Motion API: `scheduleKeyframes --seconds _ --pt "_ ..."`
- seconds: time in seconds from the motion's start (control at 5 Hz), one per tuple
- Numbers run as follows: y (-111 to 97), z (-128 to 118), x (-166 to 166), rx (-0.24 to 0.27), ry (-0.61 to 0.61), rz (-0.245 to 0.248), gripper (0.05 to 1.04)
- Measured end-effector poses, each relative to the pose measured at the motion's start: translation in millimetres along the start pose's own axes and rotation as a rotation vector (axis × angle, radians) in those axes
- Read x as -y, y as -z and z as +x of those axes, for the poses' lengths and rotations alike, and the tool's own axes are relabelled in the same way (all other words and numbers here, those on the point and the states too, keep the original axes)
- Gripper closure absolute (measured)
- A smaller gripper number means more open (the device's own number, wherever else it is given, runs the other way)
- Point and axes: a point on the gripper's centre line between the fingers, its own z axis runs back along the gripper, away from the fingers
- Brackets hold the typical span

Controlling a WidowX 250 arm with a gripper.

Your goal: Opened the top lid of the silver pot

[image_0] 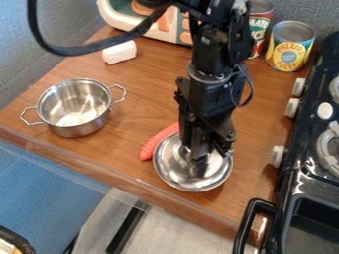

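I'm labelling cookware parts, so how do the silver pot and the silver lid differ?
The pot is deep with upright walls, while the lid is shallow. The pot has a wire handle on each side; the lid's rim shows none. The pot stands apart on the left, whereas the lid is beneath the gripper. Both are round, shiny metal.

Silver on the pot (74, 130), silver again on the lid (173, 173), and here's wood-grain brown across the desk (142, 84)! Coral red on the curved piece (155, 143), white on the block (119, 52), yellow and blue on the pineapple can (290, 49), glossy black on the stove (306, 184)!
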Motion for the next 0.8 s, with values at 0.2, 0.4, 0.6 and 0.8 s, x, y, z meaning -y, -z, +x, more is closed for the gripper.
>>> scheduleKeyframes --seconds 0.2,0.4,0.6,0.8 --pt "10.5 0.7 3.6 -0.006 0.021 -0.009 0.806" --pt "15.9 -0.2 5.3 -0.019 0.028 -0.020 0.744" --pt "15.5 0.4 7.6 -0.014 0.034 -0.035 0.441" --pt "2.0 -0.5 9.1 0.008 0.026 -0.039 0.146"
